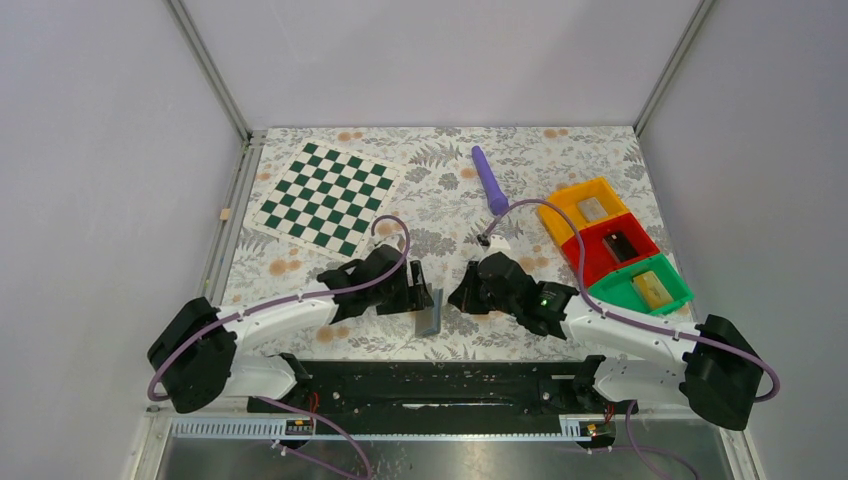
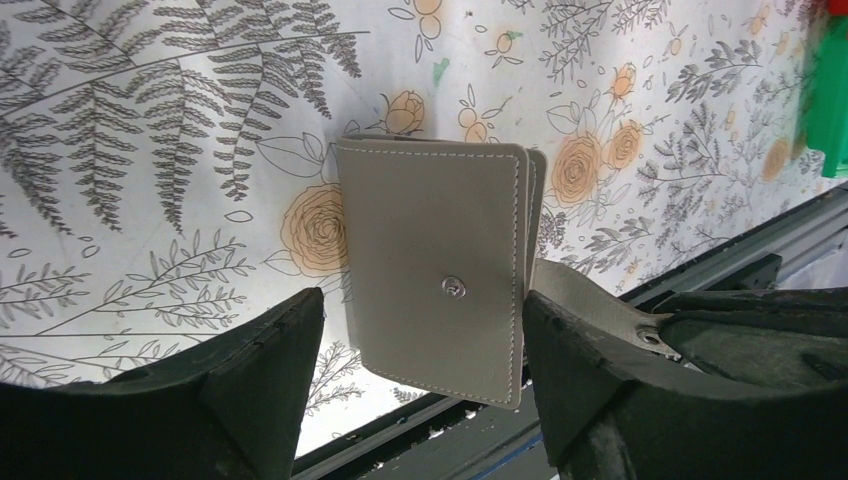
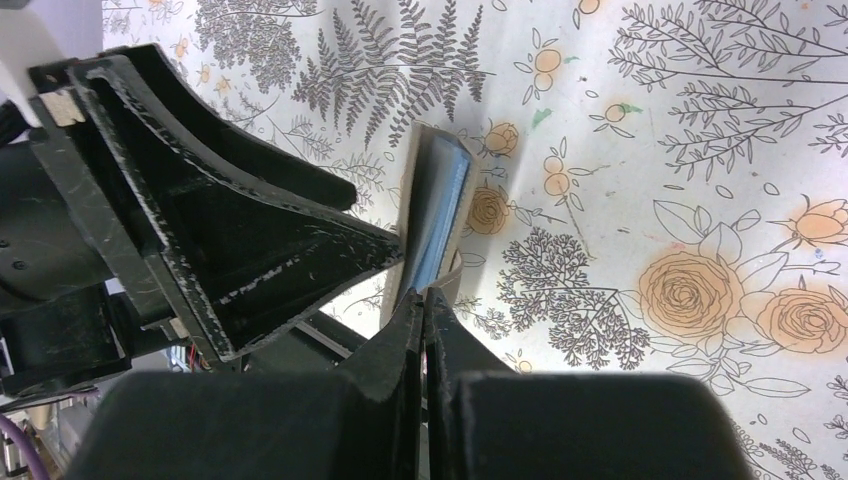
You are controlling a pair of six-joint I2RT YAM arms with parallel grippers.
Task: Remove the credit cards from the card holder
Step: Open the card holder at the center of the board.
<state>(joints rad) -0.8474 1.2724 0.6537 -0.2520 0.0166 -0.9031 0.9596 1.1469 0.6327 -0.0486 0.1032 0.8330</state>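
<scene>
The grey card holder (image 1: 430,312) stands on edge on the flowered table between my two grippers. In the left wrist view its closed grey face with a snap stud (image 2: 430,270) sits between my left gripper's (image 2: 420,345) open jaws. The left finger (image 2: 270,370) is clear of it; its strap (image 2: 610,310) runs past the right finger to my right gripper's tips. My right gripper (image 3: 421,298) is shut at the card holder's near edge (image 3: 440,200), where blue and dark inner layers show. I cannot tell whether a credit card is in the pinch.
A green chessboard mat (image 1: 325,196) lies at the back left and a purple stick (image 1: 489,180) at the back middle. Yellow (image 1: 590,207), red (image 1: 612,247) and green (image 1: 645,285) bins stand at the right. The black base rail (image 1: 430,385) runs just in front of the card holder.
</scene>
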